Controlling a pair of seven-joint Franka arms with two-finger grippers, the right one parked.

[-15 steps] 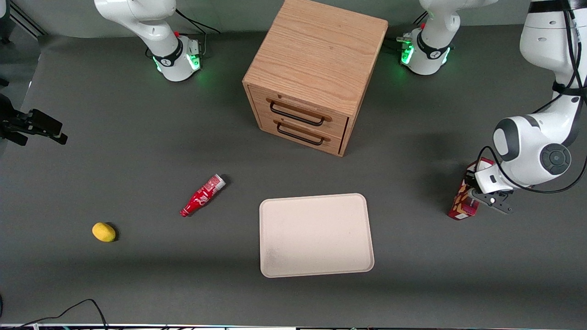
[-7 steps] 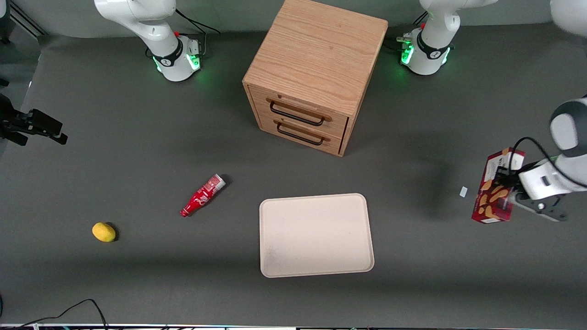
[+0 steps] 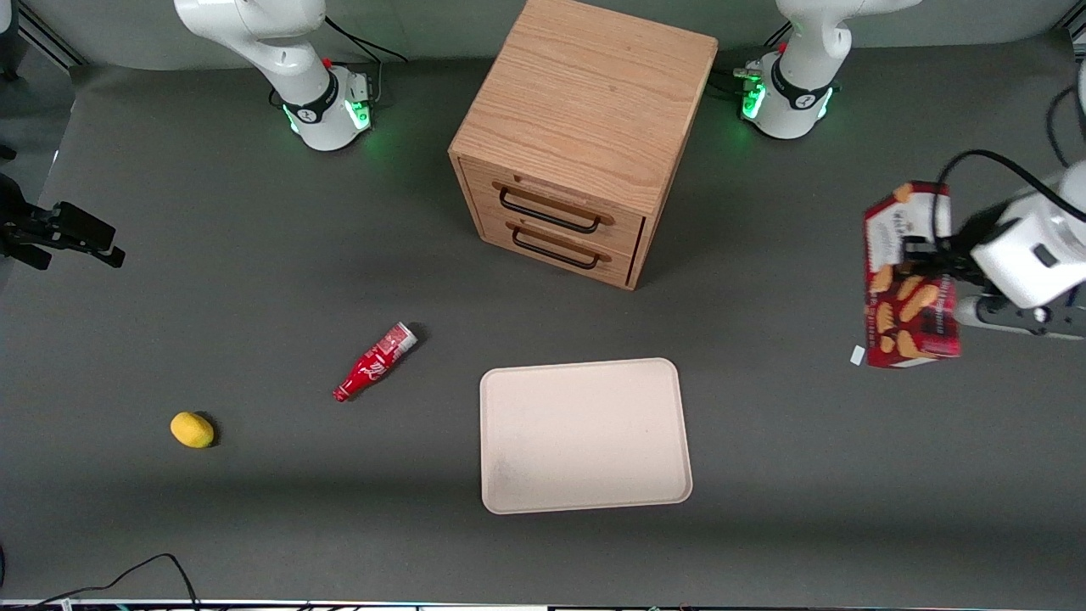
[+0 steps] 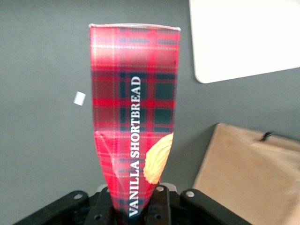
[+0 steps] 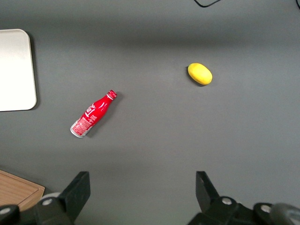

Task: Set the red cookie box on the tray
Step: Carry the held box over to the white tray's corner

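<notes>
The red cookie box point(image 3: 906, 280) is a slim dark-red tartan box with tan cookie pictures. It hangs in the air above the table at the working arm's end. My left gripper point(image 3: 950, 259) is shut on it and holds it near the middle of its length. In the left wrist view the box point(image 4: 136, 117) reaches out from between the fingers point(image 4: 161, 206), with "VANILLA SHORTBREAD" printed along it. The pale beige tray point(image 3: 584, 434) lies flat on the table, in front of the wooden cabinet and nearer the front camera. A corner of it shows in the left wrist view point(image 4: 243, 37).
A wooden two-drawer cabinet point(image 3: 585, 136) stands at the table's middle back. A small red bottle point(image 3: 374, 362) and a yellow lemon-like thing point(image 3: 192, 429) lie toward the parked arm's end. A small white scrap point(image 3: 857, 355) lies on the table below the held box.
My left gripper has lifted the cookie box off the table, higher and nearer the front camera. The white scrap that lay under the box has come into view.
</notes>
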